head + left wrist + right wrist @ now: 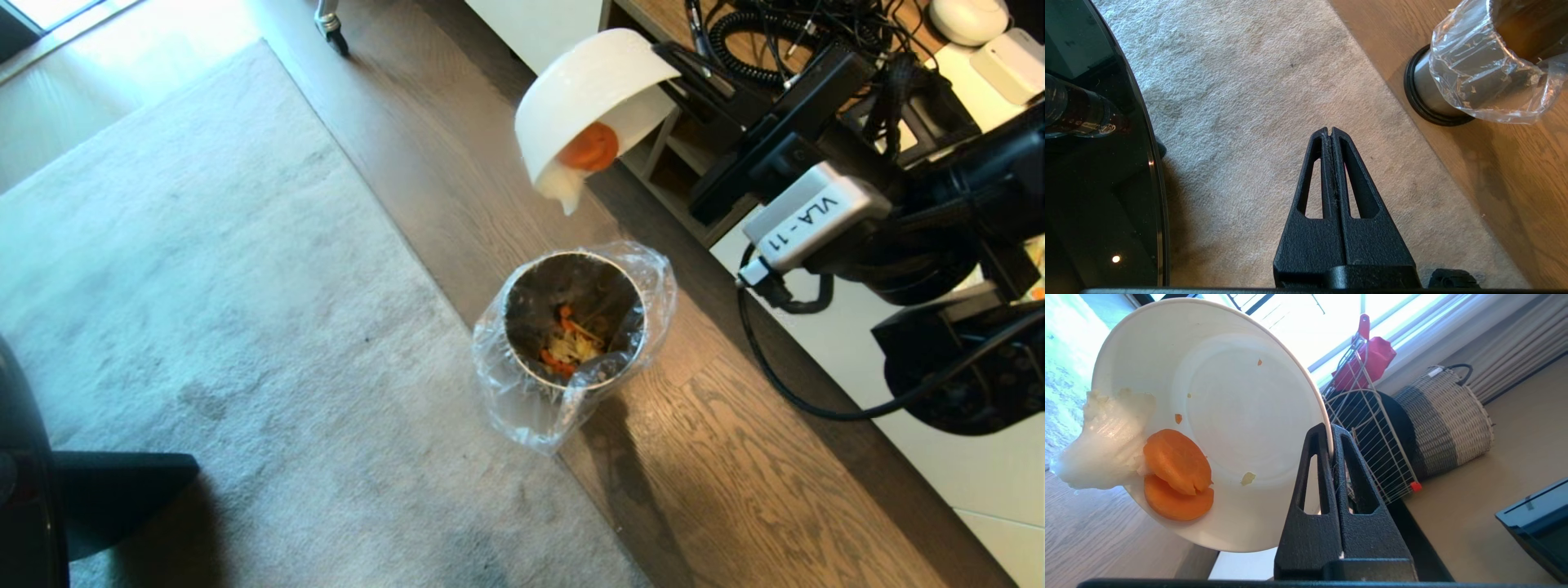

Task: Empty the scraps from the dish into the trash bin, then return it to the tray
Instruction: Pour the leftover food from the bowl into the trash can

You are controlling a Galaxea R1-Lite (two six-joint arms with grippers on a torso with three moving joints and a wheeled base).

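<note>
The dish (588,90), a white bowl, hangs tipped steeply on its side above the trash bin (575,318). My right gripper (663,55) is shut on the dish's upper rim, and the right wrist view shows the rim pinched between the right gripper's (1331,430) fingers. The scraps cling at the lower rim: two orange carrot slices (1177,473) and a whitish peel lump (1106,441) that overhangs the edge. The metal bin with its clear liner stands on the wood floor and holds orange and pale pieces. My left gripper (1330,131) is shut and empty over the carpet. The tray is out of view.
The round black tabletop (1106,163) is at the left beside the grey carpet (204,286). A woven basket (1445,420) and a wire rack (1372,441) stand beyond the dish. A white cabinet with cables (816,24) lies behind my right arm.
</note>
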